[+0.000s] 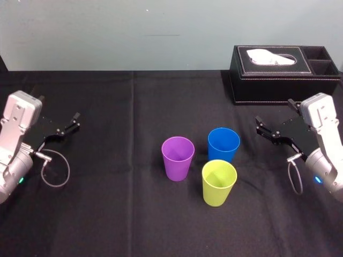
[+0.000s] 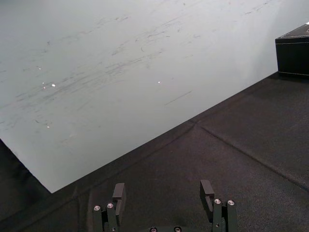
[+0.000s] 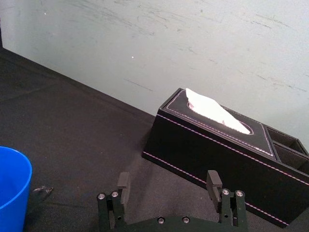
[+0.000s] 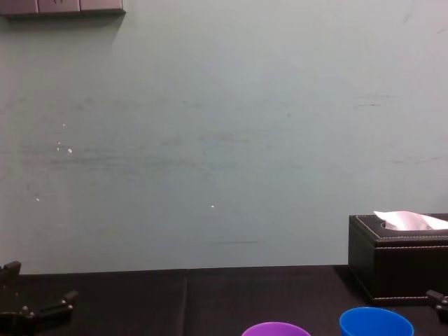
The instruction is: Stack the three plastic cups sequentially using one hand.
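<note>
Nearest on the table (image 1: 118, 214), the yellow-green cup (image 1: 219, 182) stands upright and empty, just beside the blue cup (image 1: 223, 144) behind it. The purple cup (image 1: 178, 158) stands to their left, also empty. None is nested yet. Well apart on either side, the left gripper (image 2: 163, 193) and right gripper (image 3: 168, 186) hover with fingers spread, holding nothing. The right looks closer, so it should pinch one rim, lift clear and lower it straight into a neighbour. Farthest, the tissue box (image 1: 284, 72) holds a white tissue.

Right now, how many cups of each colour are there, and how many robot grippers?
Purple cup: 1
Blue cup: 1
Yellow-green cup: 1
Grippers: 2, left gripper and right gripper, both open
Total: 3 cups, 2 grippers
</note>
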`<act>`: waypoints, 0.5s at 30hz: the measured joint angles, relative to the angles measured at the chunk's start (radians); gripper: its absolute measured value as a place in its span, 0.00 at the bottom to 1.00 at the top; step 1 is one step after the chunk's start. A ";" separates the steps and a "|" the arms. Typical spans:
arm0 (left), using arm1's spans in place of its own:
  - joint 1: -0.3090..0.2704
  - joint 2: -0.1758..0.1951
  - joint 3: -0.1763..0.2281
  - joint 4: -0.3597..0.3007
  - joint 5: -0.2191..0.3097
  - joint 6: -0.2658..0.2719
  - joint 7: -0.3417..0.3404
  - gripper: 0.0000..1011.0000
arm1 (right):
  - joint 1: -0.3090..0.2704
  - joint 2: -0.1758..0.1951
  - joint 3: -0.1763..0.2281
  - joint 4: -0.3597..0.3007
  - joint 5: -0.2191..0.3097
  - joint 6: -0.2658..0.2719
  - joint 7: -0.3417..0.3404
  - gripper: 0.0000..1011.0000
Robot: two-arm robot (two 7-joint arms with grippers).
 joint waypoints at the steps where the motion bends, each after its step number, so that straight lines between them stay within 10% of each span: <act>1: 0.000 0.000 0.000 0.000 0.000 0.000 0.000 1.00 | 0.000 0.000 0.000 0.000 0.000 0.000 0.000 0.99; 15: 0.000 0.000 0.000 0.000 0.000 0.000 0.000 1.00 | 0.000 0.000 0.000 0.000 0.000 0.000 0.000 0.99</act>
